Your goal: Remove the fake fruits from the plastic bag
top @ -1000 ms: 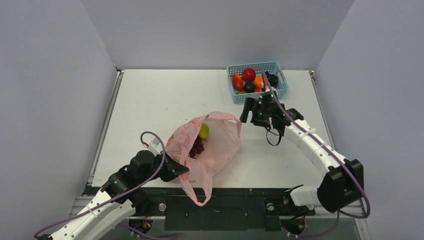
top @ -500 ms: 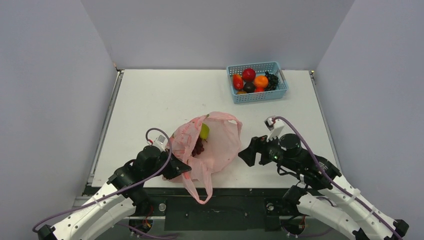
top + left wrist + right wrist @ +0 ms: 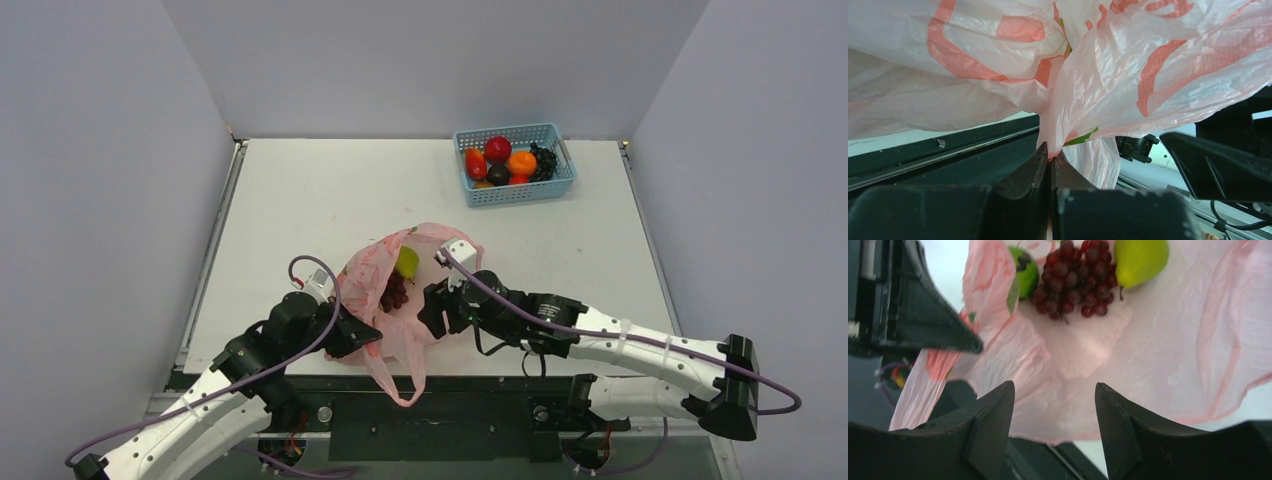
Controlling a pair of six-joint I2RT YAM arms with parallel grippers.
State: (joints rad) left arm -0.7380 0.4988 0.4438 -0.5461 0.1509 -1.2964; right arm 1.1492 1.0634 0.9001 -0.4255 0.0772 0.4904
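Movement shows overhead: the right gripper (image 3: 432, 312), at the blue basket (image 3: 515, 195) a second ago, has swung back to the plastic bag (image 3: 402, 330) at lower centre, so another pick looks due. Bare table (image 3: 320, 200) lies between the two, and one handle droops over the near edge. Left wrist: the left gripper (image 3: 1050, 162) pinches bag film, jaws closed. Right wrist: jaws part open, holding nothing; grape bunch (image 3: 1073, 277), pear (image 3: 1140, 257) and green apple (image 3: 1024, 272) lie inside the mouth, top of frame.

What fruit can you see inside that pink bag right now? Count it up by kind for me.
Pear: 1
Green apple: 1
Dark red grape bunch: 1
Total: 3 fruits showing in the pink bag.
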